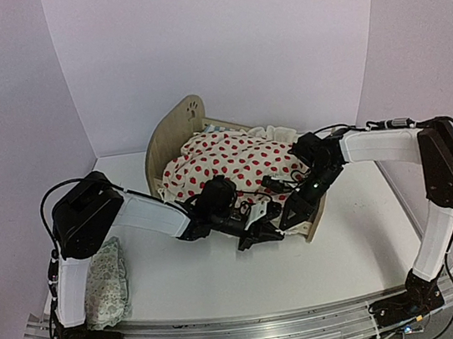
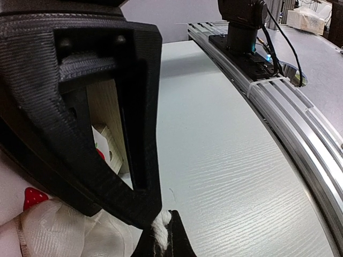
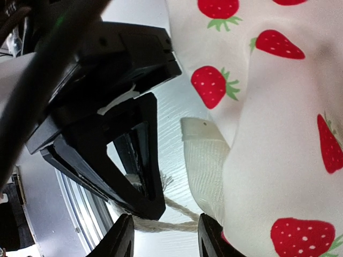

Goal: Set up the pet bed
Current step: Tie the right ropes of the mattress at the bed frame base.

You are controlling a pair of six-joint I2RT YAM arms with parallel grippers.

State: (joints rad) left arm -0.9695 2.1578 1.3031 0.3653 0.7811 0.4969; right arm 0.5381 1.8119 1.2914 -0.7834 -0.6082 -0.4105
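The pet bed [image 1: 190, 117] stands at mid table, its paw-print headboard at the back and its low footboard [image 1: 315, 218] at the front right. The cream blanket [image 1: 234, 162] with red strawberry dots covers it and hides the mattress. My left gripper [image 1: 262, 233] lies at the bed's front corner, shut on a white cord [image 2: 158, 231] at the blanket's edge. My right gripper [image 1: 294, 214] is open right beside it. In the right wrist view the cord [image 3: 161, 227] runs between its parted fingertips [image 3: 124, 238], with the blanket [image 3: 278, 160] on the right.
The small green-patterned pillow [image 1: 107, 283] lies at the near left by the left arm's base. The two grippers almost touch at the bed's front corner. The aluminium rail [image 1: 249, 331] runs along the near edge. White walls enclose the back and sides.
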